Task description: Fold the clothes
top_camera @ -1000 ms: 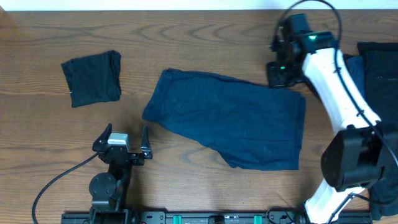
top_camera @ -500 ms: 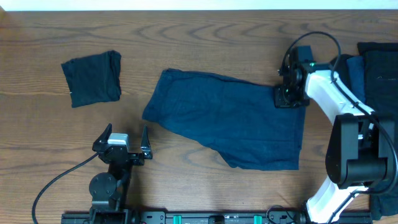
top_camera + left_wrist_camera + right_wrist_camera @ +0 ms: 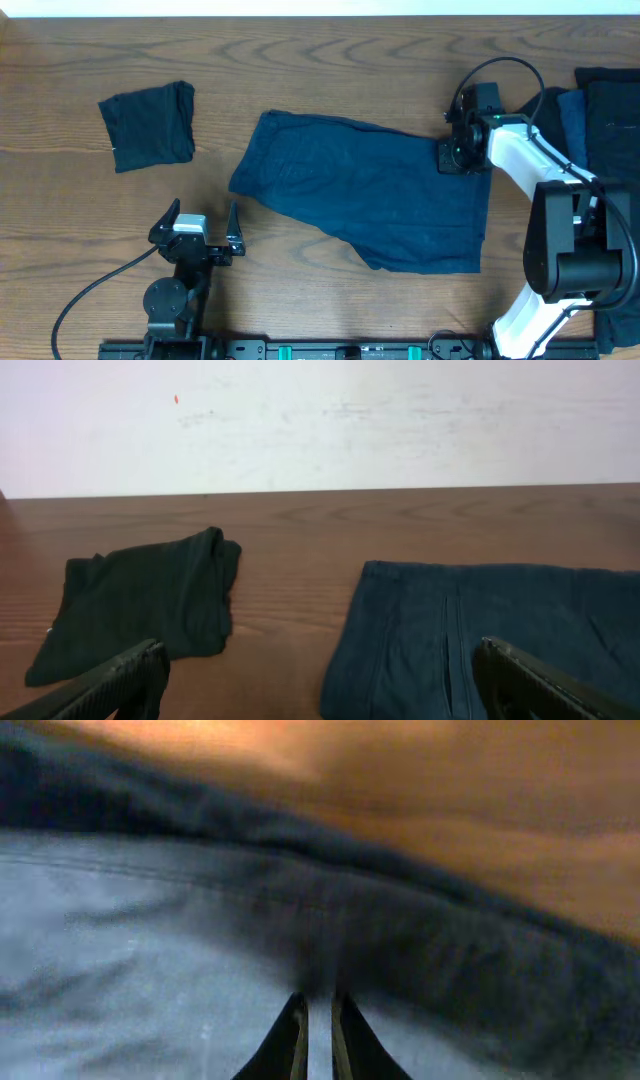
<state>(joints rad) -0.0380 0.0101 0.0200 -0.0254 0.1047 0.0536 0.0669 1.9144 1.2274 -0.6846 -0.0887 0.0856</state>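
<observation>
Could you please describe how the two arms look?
The right arm is white with black joints and a looped black cable; the left arm is black, the left gripper black-fingered on a silver block, with a trailing black cable.

Brown wood-grain table against a plain white wall

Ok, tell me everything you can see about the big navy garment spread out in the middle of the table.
The navy garment is plain soft cloth, lying mostly flat and slightly skewed on the wooden table, with stitched seams and a few wrinkles. The right gripper presses on its far right corner, fingers nearly together; whether cloth is pinched is unclear.
</observation>
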